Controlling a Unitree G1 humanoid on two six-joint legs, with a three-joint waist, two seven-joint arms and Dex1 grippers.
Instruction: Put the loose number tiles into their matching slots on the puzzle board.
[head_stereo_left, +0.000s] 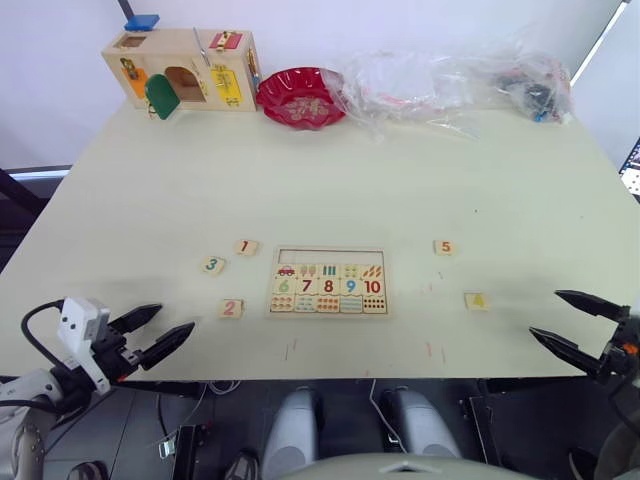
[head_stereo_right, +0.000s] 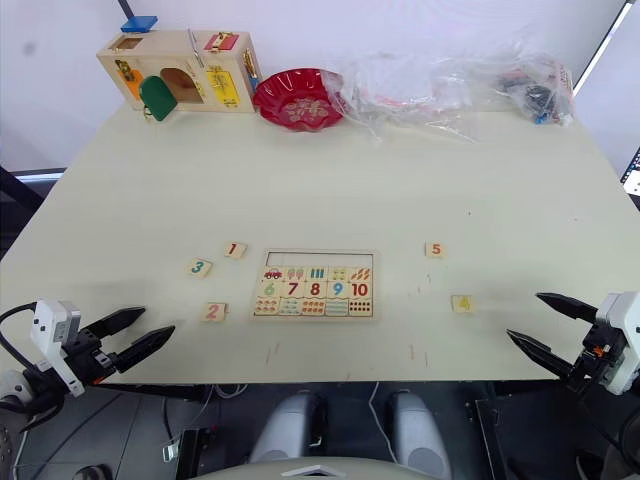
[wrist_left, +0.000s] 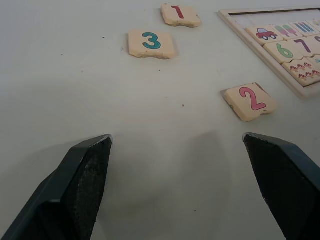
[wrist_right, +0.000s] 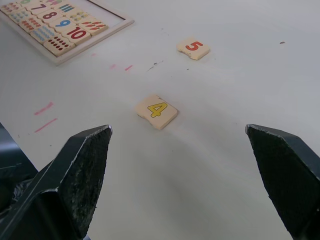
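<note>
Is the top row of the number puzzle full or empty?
Empty. The puzzle board's top row is a bare strip, and tiles 1, 2, 3, 4 and 5 lie on the table.

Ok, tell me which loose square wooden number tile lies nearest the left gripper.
The light-wood tile with the pink 2; the 1 and 3 tiles lie farther from the left gripper.

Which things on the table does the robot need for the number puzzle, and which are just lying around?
Needed for the puzzle:
- puzzle board
- tile 1
- tile 2
- tile 3
- tile 4
- tile 5

Just lying around:
- wooden latch box
- red bowl
- clear plastic bags
</note>
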